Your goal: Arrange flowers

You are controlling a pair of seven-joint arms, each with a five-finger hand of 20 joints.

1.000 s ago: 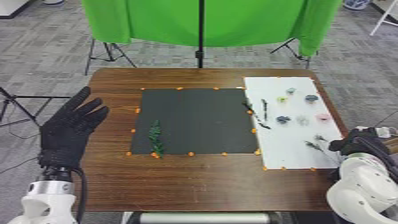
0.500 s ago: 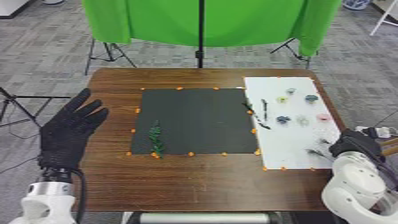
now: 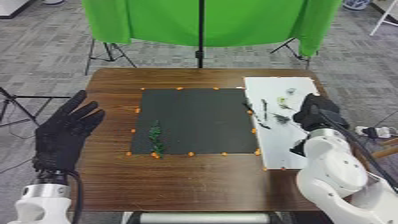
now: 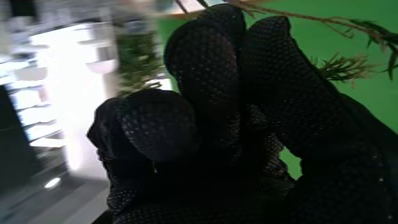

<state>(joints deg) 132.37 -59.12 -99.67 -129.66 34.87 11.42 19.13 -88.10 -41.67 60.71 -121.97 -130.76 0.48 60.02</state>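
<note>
- Greenery [image 3: 155,139] is being supported by the dark mat [image 3: 195,120] in the head view; adding another piece is apparently being undertaken.
- Right of the mat, a feathery sprig [image 3: 282,119] is being held out by the right hand [image 3: 318,111]; part of the white sheet [image 3: 282,159] is being covered.
- Left of the mat, the left hand [image 3: 69,132] is being held with fingers spread.
- In the right wrist view, a stem [image 4: 302,16] is seemingly being pinched by bunched fingers, the contact being hidden; lowering beside the mat's greenery is being called for next.
</note>
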